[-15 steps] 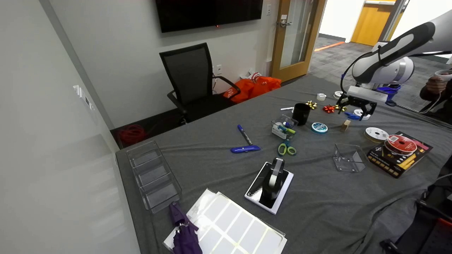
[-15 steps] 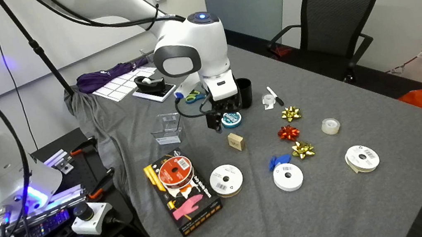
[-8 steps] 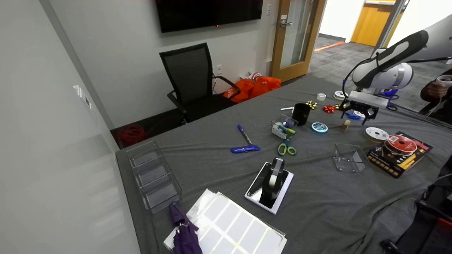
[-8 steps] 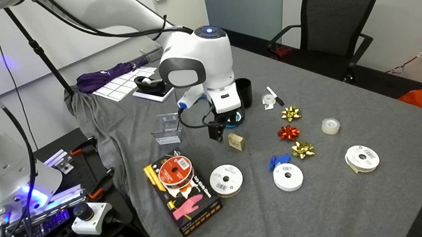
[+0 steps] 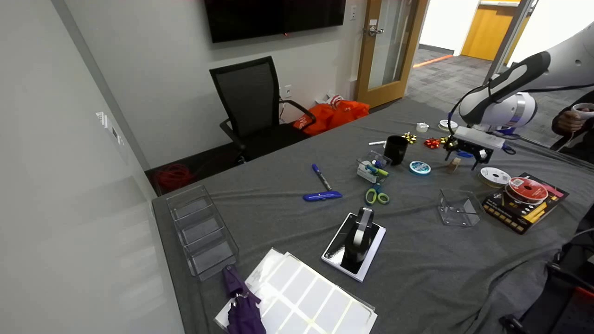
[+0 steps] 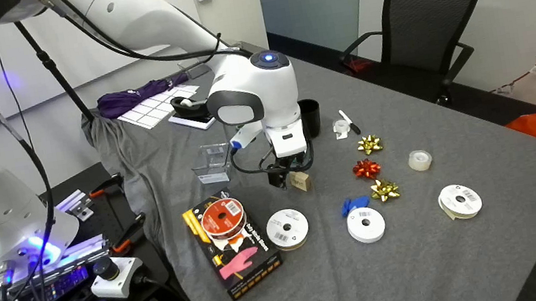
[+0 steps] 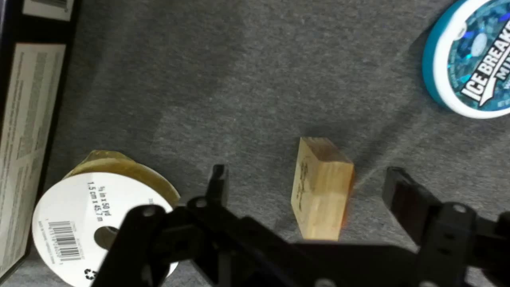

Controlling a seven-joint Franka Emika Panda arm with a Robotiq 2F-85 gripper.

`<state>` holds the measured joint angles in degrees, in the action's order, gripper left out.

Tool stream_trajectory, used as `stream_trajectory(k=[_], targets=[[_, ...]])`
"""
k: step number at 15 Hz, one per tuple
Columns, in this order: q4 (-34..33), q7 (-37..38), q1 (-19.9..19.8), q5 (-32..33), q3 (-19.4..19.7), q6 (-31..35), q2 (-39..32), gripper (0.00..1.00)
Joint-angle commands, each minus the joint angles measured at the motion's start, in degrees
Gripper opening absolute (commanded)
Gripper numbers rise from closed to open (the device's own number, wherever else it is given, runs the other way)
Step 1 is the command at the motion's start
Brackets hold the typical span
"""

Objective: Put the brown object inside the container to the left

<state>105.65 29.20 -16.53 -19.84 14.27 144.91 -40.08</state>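
Observation:
The brown object is a small wooden block (image 5: 454, 165), standing on the grey cloth; it also shows in an exterior view (image 6: 300, 180) and in the wrist view (image 7: 324, 195). My gripper (image 7: 306, 173) is open, with one finger on each side of the block and a gap to both. In an exterior view the gripper (image 5: 461, 163) is low, just above and around the block. The container is a black cup (image 5: 395, 150), upright on the table; it also shows in an exterior view (image 6: 312, 118), partly behind the arm. The cup is out of the wrist view.
A mint tin (image 7: 474, 59) lies between block and cup. A white ribbon spool (image 7: 99, 227) and a black box (image 6: 235, 251) with a red spool lie near the block. A clear bin (image 5: 459, 211) stands close by. A clear box of markers (image 5: 373, 168) is beside the cup.
My gripper has come down to the block, staying open; in an exterior view the arm is now lower and hides the mint tin. The block and cup have not moved.

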Motion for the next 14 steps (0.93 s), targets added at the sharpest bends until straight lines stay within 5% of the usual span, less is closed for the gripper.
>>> stream_trajectory(k=[1,3,7,13,14], targets=[[-1.61,-1.80,-1.68,-3.22,-1.86,1.84,-1.81,1.00],[-2.06,-1.72,-1.62,-3.81,-1.92,2.45,-2.47,0.72],[-2.46,-1.40,-1.45,-4.09,-1.73,2.76,-3.03,0.43],[-2.68,-1.84,-1.80,-4.15,-1.80,2.32,-2.88,0.04],[-2.36,-2.14,-1.91,-4.16,-1.87,2.15,-2.34,0.07]])
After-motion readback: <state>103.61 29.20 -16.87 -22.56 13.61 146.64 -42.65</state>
